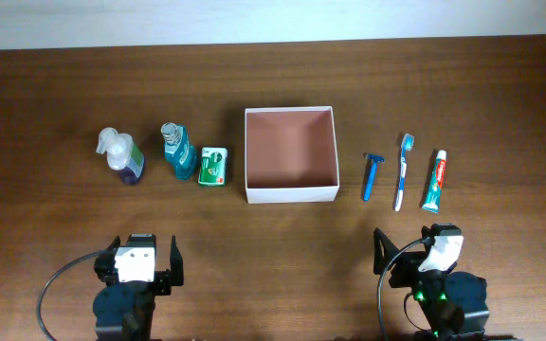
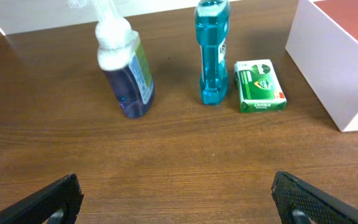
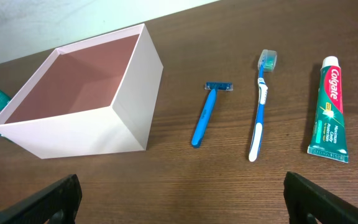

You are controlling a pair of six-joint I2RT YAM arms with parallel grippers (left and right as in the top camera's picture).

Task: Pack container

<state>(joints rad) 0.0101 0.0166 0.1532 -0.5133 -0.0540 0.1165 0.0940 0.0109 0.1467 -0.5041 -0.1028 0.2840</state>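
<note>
Your container (image 1: 292, 193) sits in the middle of the table (image 1: 500, 85), open side up, well ahead of both arms and between two rows of toiletries. Only the overhead view gives you the whole layout. To the container's left lie a soap bottle (image 1: 121, 156), a mouthwash bottle (image 1: 177, 152) and a small green box (image 1: 213, 166), which is just beside the container wall. To its right lie a razor (image 1: 373, 175), a toothbrush (image 1: 402, 170) and a toothpaste tube (image 1: 435, 180), side by side and apart from one another.

The left wrist view adds detail the overhead lacks: the purple liquid in the soap bottle, and the green box flat on its back, close against the mouthwash. Of the container it catches only a white outer corner and a bit of the inside at the right edge.

The right wrist view looks down into the container's pinkish-brown inside. It shows the razor and toothbrush heads pointing away from you, and the Colgate lettering on the tube is readable — the overhead cannot resolve that.

The left claw (image 1: 143, 248) is spread wide, its two dark fingers (image 2: 48, 202) at the bottom corners of its own view, gripping nothing. The right claw (image 1: 415, 244) is spread the same way — low at the near edge, touching nothing.
</note>
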